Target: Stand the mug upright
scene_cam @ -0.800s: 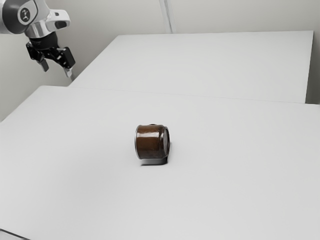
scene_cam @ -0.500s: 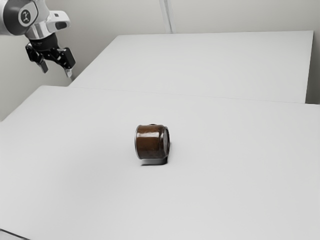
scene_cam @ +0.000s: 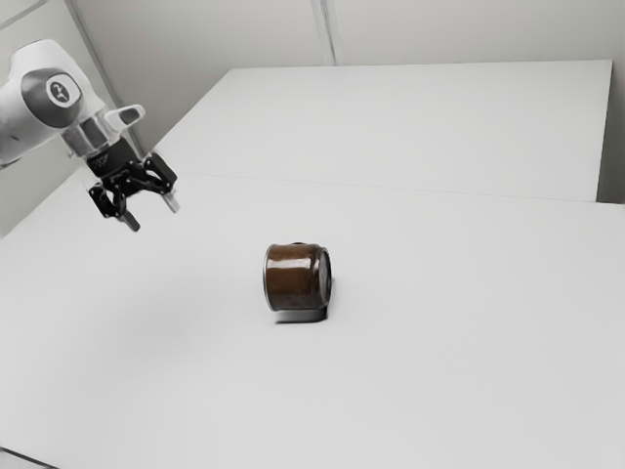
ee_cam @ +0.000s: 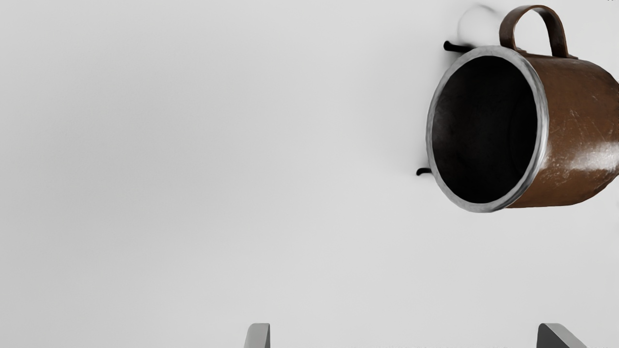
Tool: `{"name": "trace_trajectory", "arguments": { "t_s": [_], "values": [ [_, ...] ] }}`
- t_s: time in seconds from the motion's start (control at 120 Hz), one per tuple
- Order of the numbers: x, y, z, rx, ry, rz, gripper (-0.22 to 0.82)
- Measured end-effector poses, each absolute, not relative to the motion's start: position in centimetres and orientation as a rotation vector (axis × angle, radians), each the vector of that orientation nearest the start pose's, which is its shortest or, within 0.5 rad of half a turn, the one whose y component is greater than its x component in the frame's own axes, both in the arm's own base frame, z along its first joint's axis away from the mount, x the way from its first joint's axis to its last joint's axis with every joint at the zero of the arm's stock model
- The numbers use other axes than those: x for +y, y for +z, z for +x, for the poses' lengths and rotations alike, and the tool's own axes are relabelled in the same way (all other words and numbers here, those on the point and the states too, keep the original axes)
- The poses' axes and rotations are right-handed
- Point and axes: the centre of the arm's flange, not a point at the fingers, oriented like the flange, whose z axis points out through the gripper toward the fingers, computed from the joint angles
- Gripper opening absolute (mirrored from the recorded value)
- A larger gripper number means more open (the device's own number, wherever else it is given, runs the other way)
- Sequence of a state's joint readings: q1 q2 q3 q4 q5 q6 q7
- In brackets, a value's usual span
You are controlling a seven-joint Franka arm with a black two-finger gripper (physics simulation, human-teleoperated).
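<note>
My gripper (scene_cam: 153,217) hangs above the table at the exterior view's upper left, open, with nothing between its fingers. The brown metal mug (scene_cam: 293,277) lies on its side on the table, lower and toward the exterior view's right from my hand, apart from it. In the wrist view the mug (ee_cam: 575,140) turns its dark open mouth and grey rim partly to the camera, and its handle sticks out from the side. The fingertips of the gripper (ee_cam: 404,336) stand wide apart there.
The white table (scene_cam: 449,322) extends around the mug. Behind it, in the exterior view, is another pale flat surface (scene_cam: 410,127), with a wall beyond. A thin dark line crosses the exterior view's lower left corner.
My arm has come down and toward the exterior view's right, nearer the mug, and my hand has tilted. The mug has stayed where it was.
</note>
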State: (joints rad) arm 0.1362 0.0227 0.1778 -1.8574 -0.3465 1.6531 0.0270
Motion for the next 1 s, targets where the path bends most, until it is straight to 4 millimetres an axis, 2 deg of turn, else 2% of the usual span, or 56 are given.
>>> {"name": "trace_trajectory", "arguments": {
  "t_s": [0.092, 0.183, 0.392, 0.6, 0.858, 1.0],
  "values": [
    [13.7, 45.6, 53.6, -0.726, 0.374, -3.495, 0.6],
    [12.9, 42.9, 54.6, -0.797, 0.444, -3.541, 0.6],
    [11.5, 37.9, 56.2, -0.969, 0.553, -3.61, 0.6],
    [10.4, 34.9, 57.6, -1.153, 0.58, -3.664, 0.6],
    [7.8, 32.5, 59.0, -1.339, 0.637, -3.722, 0.6],
    [6.4, 31.8, 59.7, -1.406, 0.64, -3.741, 0.6]
  ]
}}
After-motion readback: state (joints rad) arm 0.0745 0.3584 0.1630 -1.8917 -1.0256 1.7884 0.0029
